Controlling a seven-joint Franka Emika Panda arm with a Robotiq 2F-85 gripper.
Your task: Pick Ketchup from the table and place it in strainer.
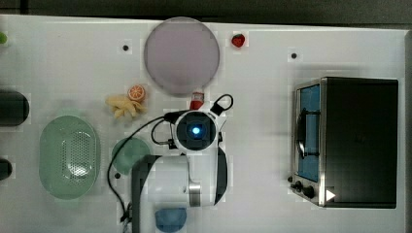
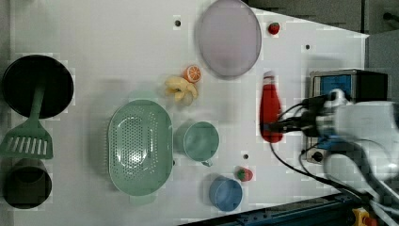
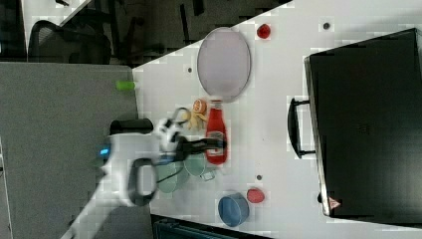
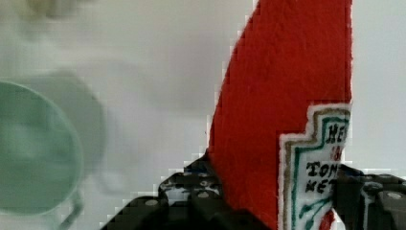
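Surface [image 1: 272,126]: white, crowded w/ props. Strainer [image 2: 140,147] sits at the left view's left, mug [image 2: 201,140] just beside it, well apart from the bottle. Ketchup [image 2: 270,107] stands upright near the purple plate [image 2: 229,36]. Tool [image 4: 275,203] sits partly closed, one finger each side of the bottle's lower body, pressing the label. Judgement: confirm firm squeeze, lift straight up, clear the mug rim before crossing to the strainer.

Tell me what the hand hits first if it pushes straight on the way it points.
Probably the white table under the red ketchup squeeze bottle. The hand points down with a finger on each side of the bottle, so nothing else seems to lie ahead.
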